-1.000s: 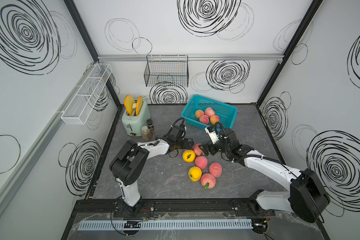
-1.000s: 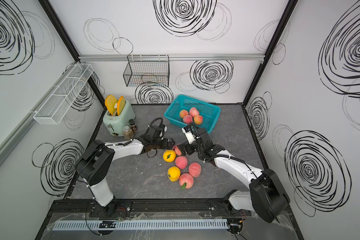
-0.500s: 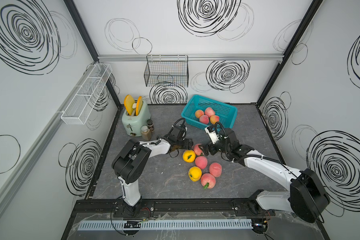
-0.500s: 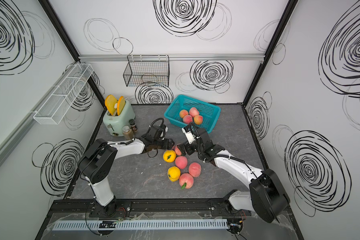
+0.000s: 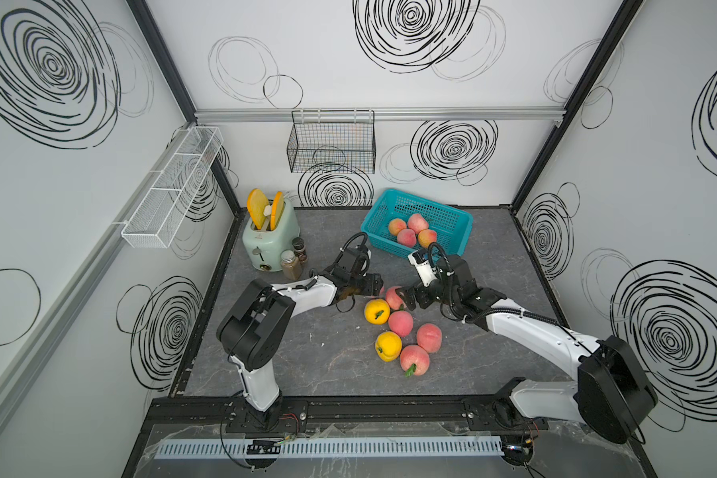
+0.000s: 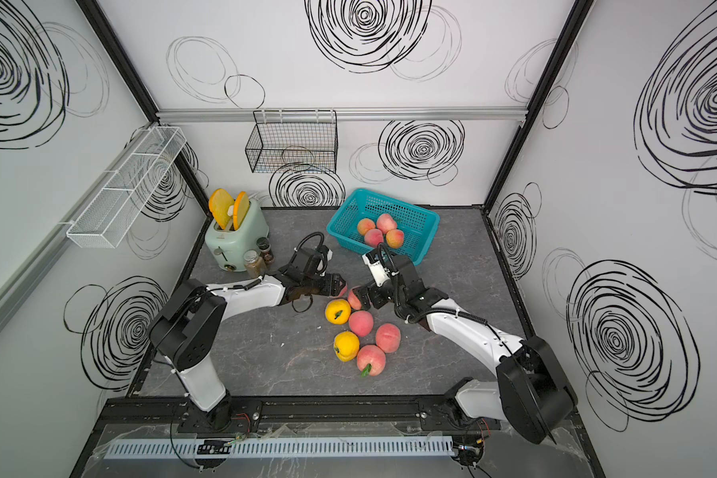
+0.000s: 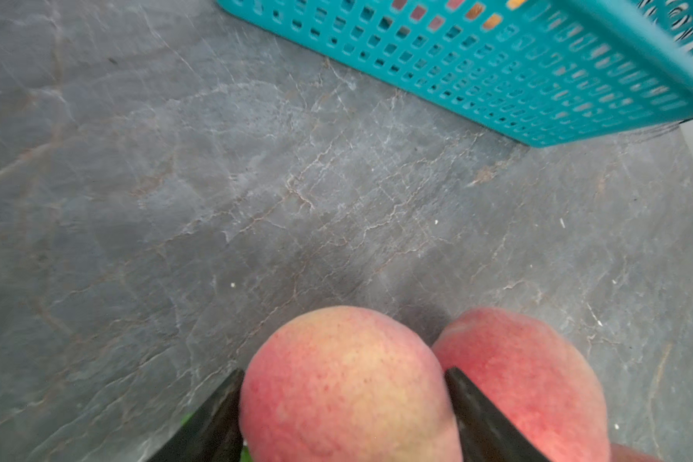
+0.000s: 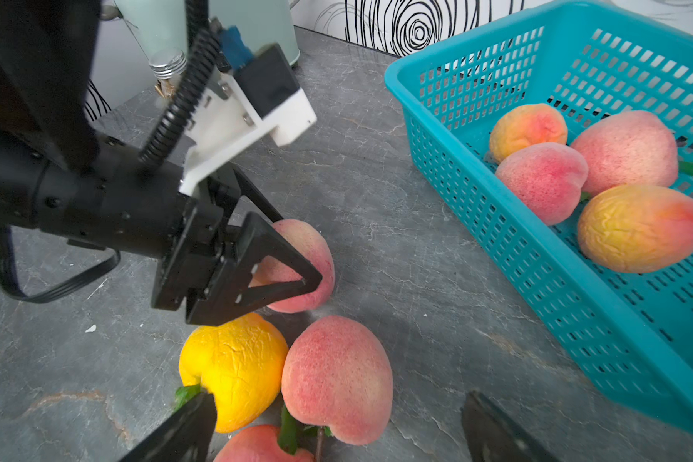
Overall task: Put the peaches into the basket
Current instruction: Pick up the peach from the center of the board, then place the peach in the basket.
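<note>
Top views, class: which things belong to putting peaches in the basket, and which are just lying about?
Job: peaches, turquoise basket, left gripper closed on a pink peach, open right gripper.
Lying about: toaster, spice jars, black wire basket, white rack.

So both arms were stretched low and in toward each other, the left arm [image 5: 307,294] nearly flat with the left gripper [image 7: 343,374] clamped on a peach [image 8: 321,256], the right arm [image 5: 526,331] bent at the elbow with the right gripper [image 8: 339,400] spread wide, tilted downward.
</note>
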Available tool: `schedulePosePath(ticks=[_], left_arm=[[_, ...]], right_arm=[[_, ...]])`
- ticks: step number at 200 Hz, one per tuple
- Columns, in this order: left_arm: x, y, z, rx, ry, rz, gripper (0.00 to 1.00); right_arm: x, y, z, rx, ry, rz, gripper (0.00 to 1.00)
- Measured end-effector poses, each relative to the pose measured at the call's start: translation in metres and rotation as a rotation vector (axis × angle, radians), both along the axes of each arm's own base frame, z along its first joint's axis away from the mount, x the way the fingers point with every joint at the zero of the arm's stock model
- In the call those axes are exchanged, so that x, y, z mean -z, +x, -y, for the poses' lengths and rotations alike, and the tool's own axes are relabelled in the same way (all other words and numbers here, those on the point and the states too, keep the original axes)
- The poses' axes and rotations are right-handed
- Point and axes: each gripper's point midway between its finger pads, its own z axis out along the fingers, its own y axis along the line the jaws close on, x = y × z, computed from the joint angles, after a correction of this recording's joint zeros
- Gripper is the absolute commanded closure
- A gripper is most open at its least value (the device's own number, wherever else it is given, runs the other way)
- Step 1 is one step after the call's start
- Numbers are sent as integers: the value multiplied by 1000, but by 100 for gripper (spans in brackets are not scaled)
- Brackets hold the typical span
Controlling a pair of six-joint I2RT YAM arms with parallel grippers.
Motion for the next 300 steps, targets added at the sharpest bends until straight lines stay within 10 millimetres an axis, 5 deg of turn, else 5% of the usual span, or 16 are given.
schedulePosePath(ticks=[57, 153, 200, 300], left_arm=[[-65, -8, -12, -7, -123, 97, 34], [-89, -68, 5, 107, -461, -37, 33], [-118, -80, 13, 149, -564, -17, 32], [-120, -96, 23, 185, -601, -42, 33]], right_arm=[[-2, -5, -7, -34, 19, -6, 1], [-38, -36, -47, -199, 122, 110, 1], [-43, -37, -50, -212, 140, 121, 1], [-51, -50, -64, -298, 209, 145, 1]])
